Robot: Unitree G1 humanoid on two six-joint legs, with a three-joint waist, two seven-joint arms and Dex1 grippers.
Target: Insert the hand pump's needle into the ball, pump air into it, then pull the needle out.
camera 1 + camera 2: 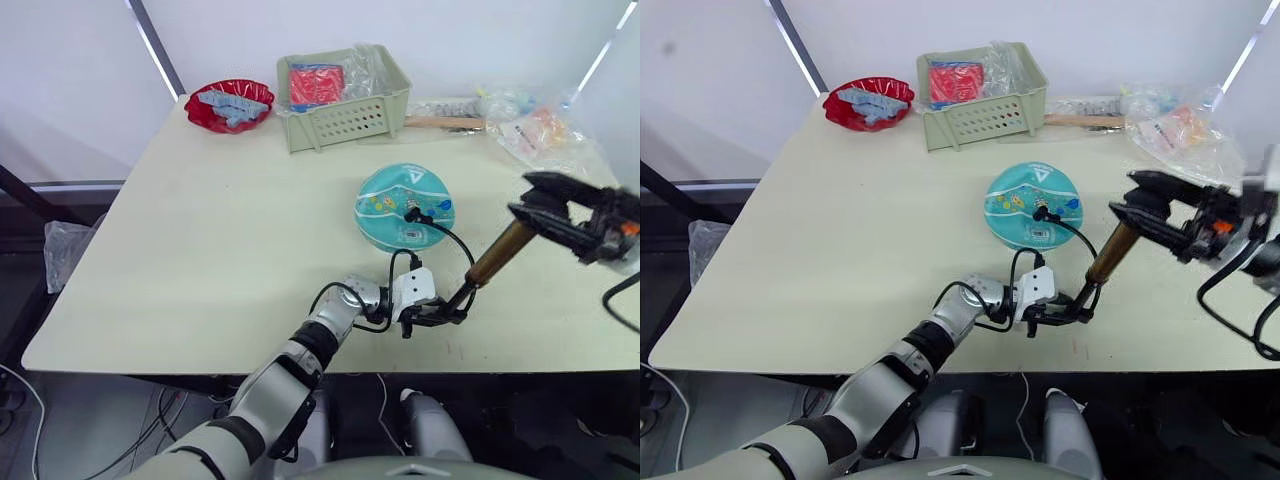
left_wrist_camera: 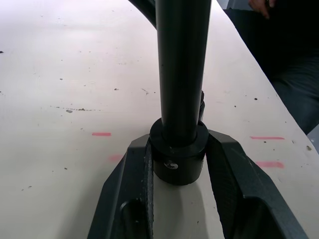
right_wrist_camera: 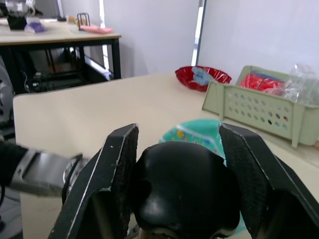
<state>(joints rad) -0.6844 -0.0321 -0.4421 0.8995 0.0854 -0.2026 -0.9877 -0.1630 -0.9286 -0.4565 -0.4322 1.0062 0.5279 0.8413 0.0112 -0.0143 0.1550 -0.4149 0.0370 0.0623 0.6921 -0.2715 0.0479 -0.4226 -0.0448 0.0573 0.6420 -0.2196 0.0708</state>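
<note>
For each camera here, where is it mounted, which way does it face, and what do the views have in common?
Left and right eye views: on the head, looking down over the table; both arms show, the ball between them.
Left wrist view: along the left gripper, clamped on the hand pump's black base.
Right wrist view: along the right gripper, closed on the pump's black handle, facing the ball, green basket and red bowl.
Shared: the pump and the table.

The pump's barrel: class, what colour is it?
Metallic bronze-gold, on the hand pump, clearest in the left eye view.
</note>
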